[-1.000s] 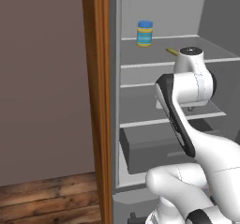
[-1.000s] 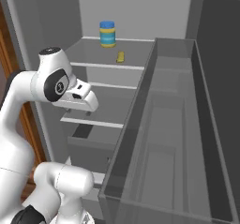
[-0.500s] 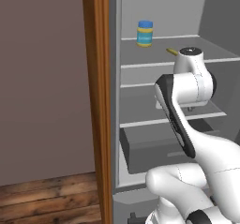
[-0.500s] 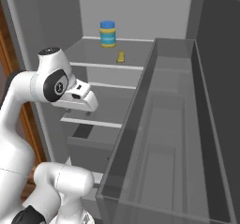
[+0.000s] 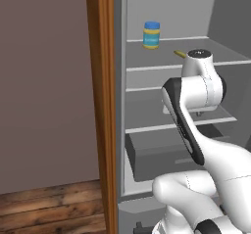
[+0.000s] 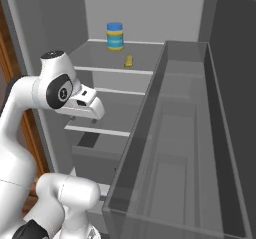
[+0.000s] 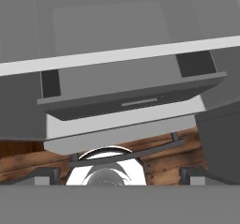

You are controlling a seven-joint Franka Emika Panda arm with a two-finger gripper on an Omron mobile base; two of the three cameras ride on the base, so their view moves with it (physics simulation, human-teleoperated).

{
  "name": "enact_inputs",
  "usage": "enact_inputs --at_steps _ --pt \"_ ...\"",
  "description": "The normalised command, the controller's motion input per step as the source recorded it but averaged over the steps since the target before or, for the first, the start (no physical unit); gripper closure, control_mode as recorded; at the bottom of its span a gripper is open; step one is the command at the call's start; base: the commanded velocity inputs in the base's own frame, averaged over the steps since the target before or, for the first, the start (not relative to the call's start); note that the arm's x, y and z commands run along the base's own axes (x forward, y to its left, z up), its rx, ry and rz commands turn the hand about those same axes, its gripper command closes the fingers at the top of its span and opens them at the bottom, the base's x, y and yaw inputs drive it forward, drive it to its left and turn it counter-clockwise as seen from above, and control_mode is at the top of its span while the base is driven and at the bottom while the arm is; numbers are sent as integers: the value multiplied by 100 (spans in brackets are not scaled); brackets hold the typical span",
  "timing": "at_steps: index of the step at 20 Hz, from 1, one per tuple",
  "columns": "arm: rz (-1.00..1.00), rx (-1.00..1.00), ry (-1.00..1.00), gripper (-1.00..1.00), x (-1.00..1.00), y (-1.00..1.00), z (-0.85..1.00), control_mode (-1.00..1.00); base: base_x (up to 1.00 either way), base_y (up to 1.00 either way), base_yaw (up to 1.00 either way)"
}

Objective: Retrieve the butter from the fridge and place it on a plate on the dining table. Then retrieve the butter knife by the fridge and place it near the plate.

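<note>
fridge: stands open before me, grey inside, with pale shelves and a drawer low down; its door hangs open on my right.
butter: small yellow-olive stick lying flat on the upper shelf, toward its front edge, right of a blue-lidded jar.

Flanking base views (shared fridge)

Butter partly hidden behind arm; fridge cut off by frame edges.
</note>
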Motion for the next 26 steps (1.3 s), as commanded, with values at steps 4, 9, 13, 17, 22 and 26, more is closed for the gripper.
enact_inputs --at_steps 4,9,13,17,22,26 --pt "0 0 -29 -100 0 -6 6 -100 0 0 0" --pt "1 0 -21 -100 0 -25 34 -100 0 0 0" --pt "6 -2 -22 -100 -3 -28 74 -100 0 0 0" --pt "9 -6 -21 -100 -1 0 79 -100 0 0 0" --pt "4 -7 -16 -100 -3 0 60 -100 0 0 0" --pt "0 -9 -4 -100 0 -16 44 -100 0 0 0"
